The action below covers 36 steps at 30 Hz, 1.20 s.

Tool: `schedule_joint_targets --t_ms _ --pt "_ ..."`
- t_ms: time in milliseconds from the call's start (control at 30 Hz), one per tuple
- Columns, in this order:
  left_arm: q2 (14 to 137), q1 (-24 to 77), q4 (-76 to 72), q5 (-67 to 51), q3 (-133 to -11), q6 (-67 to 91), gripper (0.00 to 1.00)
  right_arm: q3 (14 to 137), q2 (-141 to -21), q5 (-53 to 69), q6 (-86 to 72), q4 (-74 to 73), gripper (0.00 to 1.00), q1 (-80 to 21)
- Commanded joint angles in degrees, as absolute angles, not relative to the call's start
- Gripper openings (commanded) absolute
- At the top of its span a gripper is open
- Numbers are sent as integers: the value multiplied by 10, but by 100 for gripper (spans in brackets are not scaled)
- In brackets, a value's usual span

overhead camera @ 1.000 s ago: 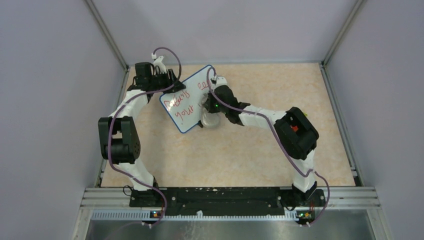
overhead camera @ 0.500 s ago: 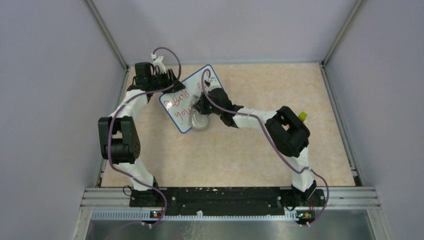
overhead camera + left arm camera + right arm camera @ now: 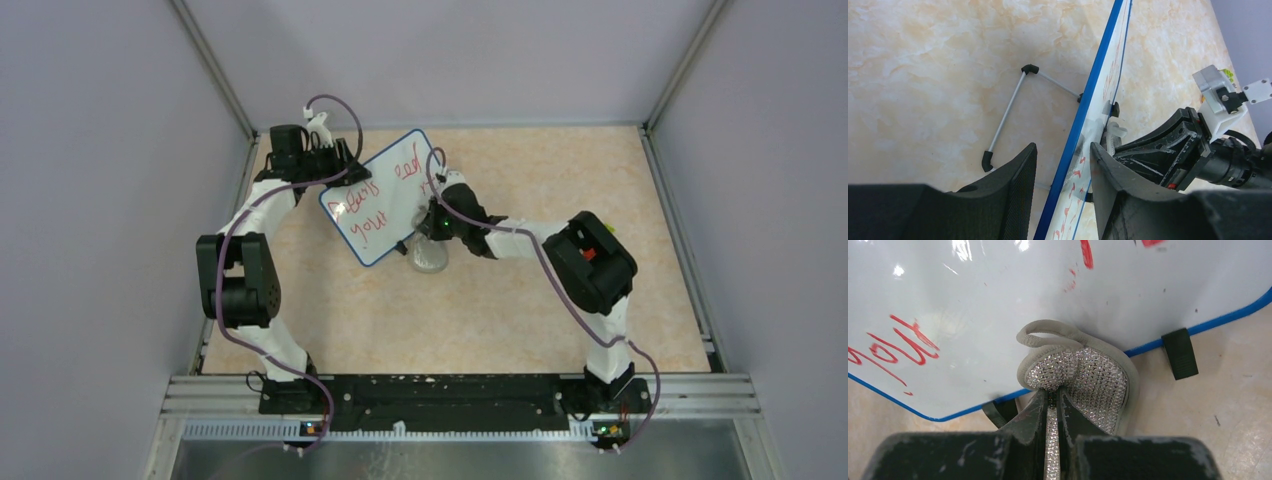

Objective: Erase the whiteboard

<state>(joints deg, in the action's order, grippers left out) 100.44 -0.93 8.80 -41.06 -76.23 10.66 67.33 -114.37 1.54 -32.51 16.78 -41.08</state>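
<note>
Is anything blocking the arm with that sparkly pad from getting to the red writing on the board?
Nothing visible does. The right gripper holds the eraser pad at the whiteboard lower edge, with open board between it and the red writing.

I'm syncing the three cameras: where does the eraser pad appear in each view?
Top external: grey sparkly eraser pad just off the board's near edge, centre.
Left wrist: partly in view, right of centre, behind the board's edge.
Right wrist: lower centre, in the right gripper.
Shared landmark: blue-rimmed whiteboard.

Whiteboard (image 3: 1048, 285) writing cut off
</note>
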Motion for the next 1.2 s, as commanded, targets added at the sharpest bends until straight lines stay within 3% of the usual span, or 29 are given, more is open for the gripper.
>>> schedule_joint_targets --t_ms 0,300,433,933,1167 --pt "997 -3 99 -429 -770 103 33 761 -1118 -3 -303 146 0 -410" --pt "998 -3 100 -430 -770 102 34 941 -1198 19 -305 116 0 -430" --pt "999 -3 103 -429 -772 99 34 968 -1229 19 -311 104 0 -433" --pt "999 -3 113 -422 -777 95 33 708 -1177 16 -352 166 0 -379" --pt "999 -3 114 -423 -776 95 33 694 -1126 4 -324 149 0 -377"
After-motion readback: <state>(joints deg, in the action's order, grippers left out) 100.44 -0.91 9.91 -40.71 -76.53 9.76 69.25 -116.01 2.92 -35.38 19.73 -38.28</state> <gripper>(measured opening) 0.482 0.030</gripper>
